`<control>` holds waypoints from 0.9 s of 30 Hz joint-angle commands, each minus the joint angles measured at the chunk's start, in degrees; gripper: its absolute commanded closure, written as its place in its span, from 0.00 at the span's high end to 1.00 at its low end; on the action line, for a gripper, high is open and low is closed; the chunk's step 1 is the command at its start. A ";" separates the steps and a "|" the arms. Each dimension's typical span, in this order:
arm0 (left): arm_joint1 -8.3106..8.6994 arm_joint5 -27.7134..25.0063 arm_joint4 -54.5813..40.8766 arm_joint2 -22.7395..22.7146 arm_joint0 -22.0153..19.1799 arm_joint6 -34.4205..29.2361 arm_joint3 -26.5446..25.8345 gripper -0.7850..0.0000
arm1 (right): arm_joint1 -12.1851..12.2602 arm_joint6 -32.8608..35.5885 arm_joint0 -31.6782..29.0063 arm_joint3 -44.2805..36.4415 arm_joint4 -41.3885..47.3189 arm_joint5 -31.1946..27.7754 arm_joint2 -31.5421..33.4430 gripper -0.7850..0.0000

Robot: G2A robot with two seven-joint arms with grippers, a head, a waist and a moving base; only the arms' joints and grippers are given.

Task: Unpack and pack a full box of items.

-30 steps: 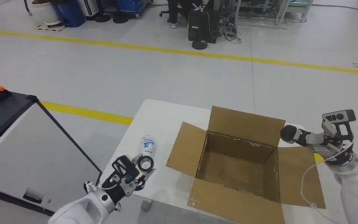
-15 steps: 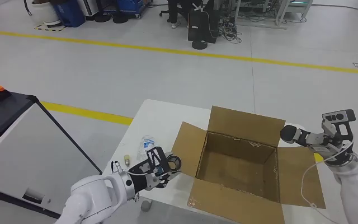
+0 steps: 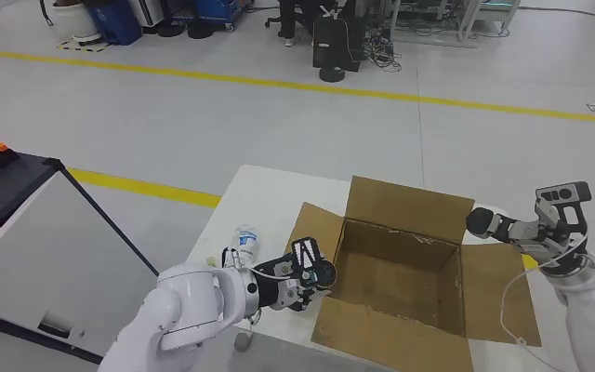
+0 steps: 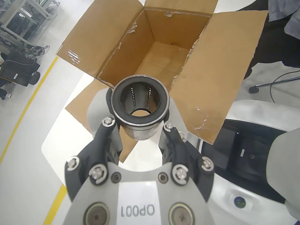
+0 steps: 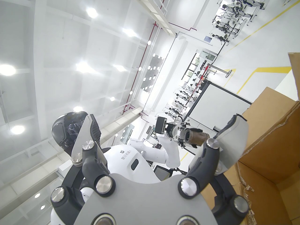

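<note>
- The metal bearing sleeve (image 4: 140, 108) is off the table, held in the air above the box's (image 3: 409, 206) left-hand flap, just short of the opening, with its hollow bore pointing towards the box.
- The left gripper (image 4: 140, 120) is clamped on the sleeve's smooth side wall, one finger on each flank, gripping it near the rear end.
- The inside of the box looks bare down to its cardboard floor, so I judge that packing is only beginning.
- The right gripper (image 5: 161, 122) sits at the far right side of the box, beside the right flap, with its fingers spread and nothing between them.
- A plastic bottle (image 3: 245, 240) lies on the table (image 3: 260, 195) to the left of the box, well clear of the flap.
- Risk: the sleeve is probably heavy and slick, and the hold is near one end, so it could tilt or slide out before it is over the opening.
- Risk: a low approach could snag the left flap and shove or fold the box.
- Risk: letting go from high up could let the sleeve bounce or roll across the box floor.
</note>
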 commanded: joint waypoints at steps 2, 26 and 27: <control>0.00 -0.01 0.05 -0.05 0.09 0.07 0.00 0.00 | 0.00 0.00 0.00 0.00 0.00 0.00 0.00 1.00; -0.34 -1.90 -3.77 5.95 -6.40 6.33 4.85 0.00 | 0.00 0.00 0.00 0.00 0.00 0.00 0.00 1.00; -0.44 -2.03 -5.57 6.83 -7.60 5.80 5.94 0.00 | 0.00 0.00 0.00 0.00 0.00 0.00 0.00 1.00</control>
